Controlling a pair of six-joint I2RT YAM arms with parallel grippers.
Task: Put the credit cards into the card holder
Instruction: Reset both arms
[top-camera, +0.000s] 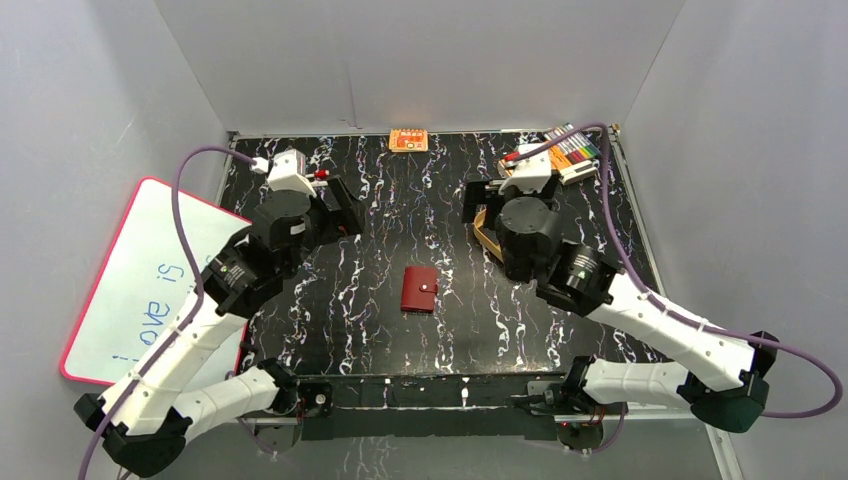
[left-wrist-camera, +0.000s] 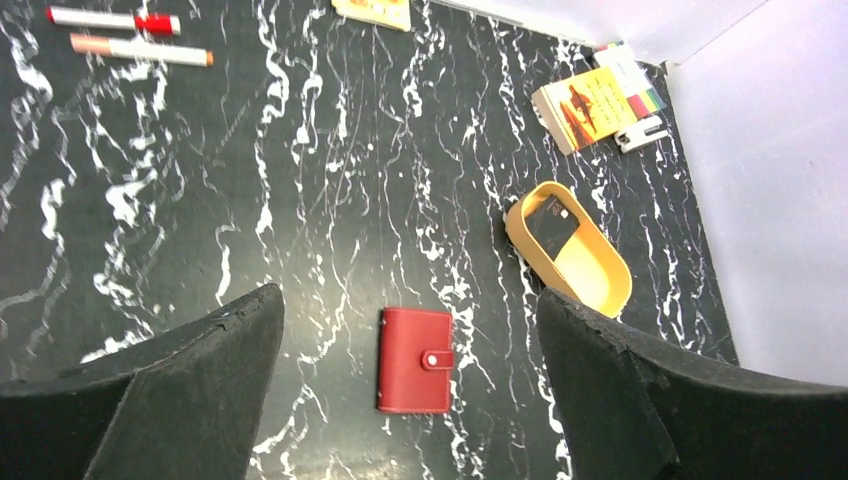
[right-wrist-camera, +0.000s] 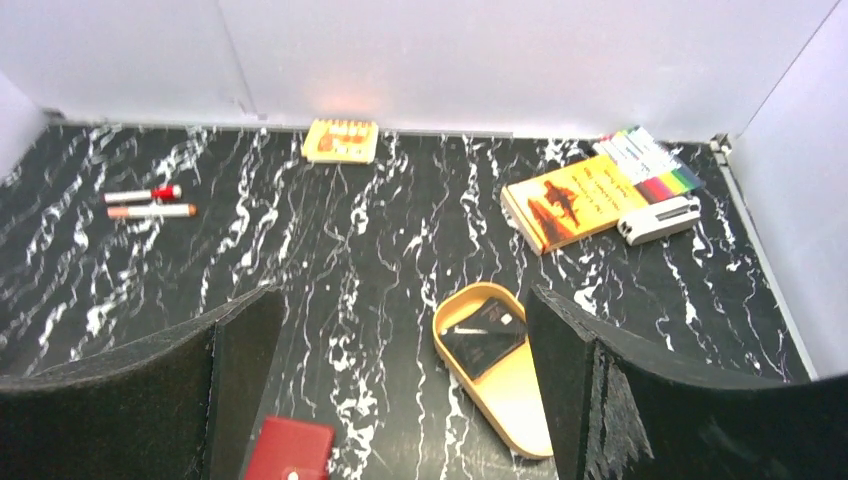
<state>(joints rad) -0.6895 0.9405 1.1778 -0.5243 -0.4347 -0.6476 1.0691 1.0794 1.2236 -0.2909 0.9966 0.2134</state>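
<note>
The dark red card holder (top-camera: 419, 289) lies closed, snap tab fastened, in the middle of the black marble table. It also shows in the left wrist view (left-wrist-camera: 415, 360) and the right wrist view (right-wrist-camera: 290, 455). Dark credit cards (right-wrist-camera: 483, 335) lie in the far end of a tan oval tray (right-wrist-camera: 510, 410), also seen from the left wrist (left-wrist-camera: 552, 222). My left gripper (top-camera: 345, 208) is open and empty, high above the table, with the holder below its fingers (left-wrist-camera: 408, 300). My right gripper (top-camera: 473, 200) is open and empty, raised above the tray (right-wrist-camera: 400, 295).
A small orange notepad (top-camera: 408, 140) sits at the back wall. An orange booklet (right-wrist-camera: 570, 200), a pack of coloured markers (right-wrist-camera: 650, 165) and a small white block (right-wrist-camera: 657, 220) lie back right. Two markers (right-wrist-camera: 145, 202) lie back left. A whiteboard (top-camera: 140, 280) lies left of the table.
</note>
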